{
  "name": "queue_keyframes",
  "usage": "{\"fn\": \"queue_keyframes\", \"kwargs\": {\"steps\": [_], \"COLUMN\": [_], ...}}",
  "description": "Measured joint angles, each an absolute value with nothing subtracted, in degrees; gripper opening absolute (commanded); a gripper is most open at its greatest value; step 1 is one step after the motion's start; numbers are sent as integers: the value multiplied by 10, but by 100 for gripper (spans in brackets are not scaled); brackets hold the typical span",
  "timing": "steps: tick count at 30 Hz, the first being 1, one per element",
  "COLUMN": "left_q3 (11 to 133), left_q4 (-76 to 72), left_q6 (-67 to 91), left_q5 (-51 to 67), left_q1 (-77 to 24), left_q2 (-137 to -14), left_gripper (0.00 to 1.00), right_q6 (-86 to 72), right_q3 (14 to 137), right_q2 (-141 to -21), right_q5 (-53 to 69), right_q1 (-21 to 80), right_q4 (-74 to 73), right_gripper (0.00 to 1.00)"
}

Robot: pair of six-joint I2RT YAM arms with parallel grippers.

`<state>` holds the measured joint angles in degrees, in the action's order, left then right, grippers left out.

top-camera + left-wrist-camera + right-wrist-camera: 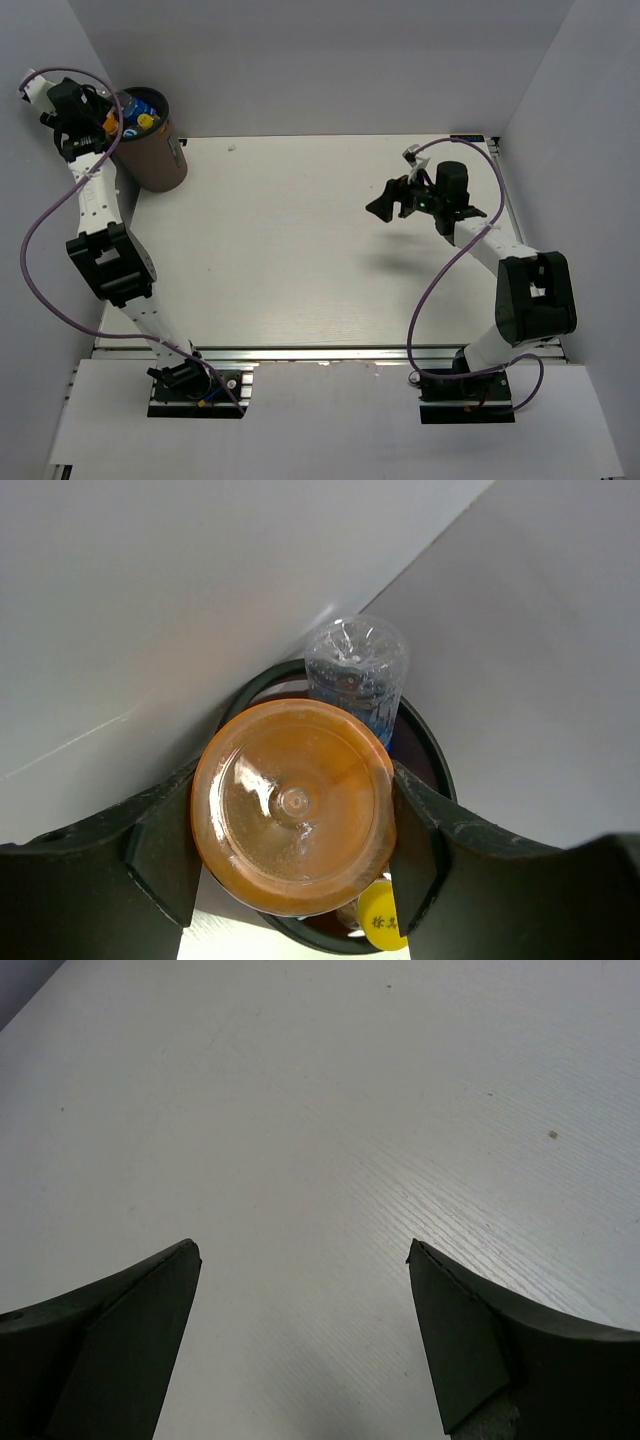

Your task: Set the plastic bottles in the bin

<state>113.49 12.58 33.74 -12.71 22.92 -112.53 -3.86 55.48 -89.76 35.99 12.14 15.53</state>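
Observation:
My left gripper [292, 810] is shut on a squat orange bottle [293, 805] and holds it right over the mouth of the dark brown round bin [436, 758]. In the top view the left gripper [103, 125] hangs at the bin's [155, 158] left rim, with the orange bottle [110, 125] between its fingers. Inside the bin I see a clear blue-labelled bottle [357, 675] and a yellow cap [383, 920]; both show in the top view, the blue-labelled bottle [140, 106] beside the yellow cap [146, 121]. My right gripper [392, 203] is open and empty above bare table [300, 1160].
The bin stands in the far left corner against the white enclosure walls [330, 60]. The white table [320, 260] spreads between the arms. The right arm's purple cable [435, 290] loops over the table's right side.

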Motion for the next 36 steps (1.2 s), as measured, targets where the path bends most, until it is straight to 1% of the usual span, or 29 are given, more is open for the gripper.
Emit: {"fn": "queue_keyframes", "kwargs": {"steps": [4,7,8,10,11,12,13,14,15,16,21,27,36], "left_q3": [1128,1125,1125,1125,1125,1126,1128,1134,1144,1151,1157,1164,1225], "left_q4": [105,86,81,70,67,64,57,55,56,58,70,82,136], "left_q6": [334,332,330,323,318,310,301,293,284,278,269,268,267], "left_q5": [-137,-136,-136,-136,-140,-146,-158,-169,-180,-186,-200,-203,-175], "left_q1": [229,226,225,220,215,209,201,195,187,181,157,159,162], "left_q2": [-1125,-1133,-1139,-1152,-1160,-1168,-1177,-1183,-1188,-1192,-1196,-1195,-1180], "left_gripper": [12,13,20,29,46,56,70,81,96,98,98,98,98], "right_q6": [-39,-39,-39,-39,-39,-39,-38,-38,-38,-38,-39,-41,-46], "right_q3": [555,555,555,556,557,557,557,557,558,559,571,573,573], "right_q2": [-907,-915,-917,-921,-922,-923,-924,-924,-924,-926,-940,-943,-943], "right_q5": [361,360,359,357,357,355,352,349,346,344,342,343,346], "right_q1": [120,120,120,120,120,120,120,120,120,119,116,116,116], "right_q4": [155,155,154,151,150,150,150,150,149,148,146,137,135], "right_gripper": [89,89,89,89,89,89,89,89,89,89,89,89,89]}}
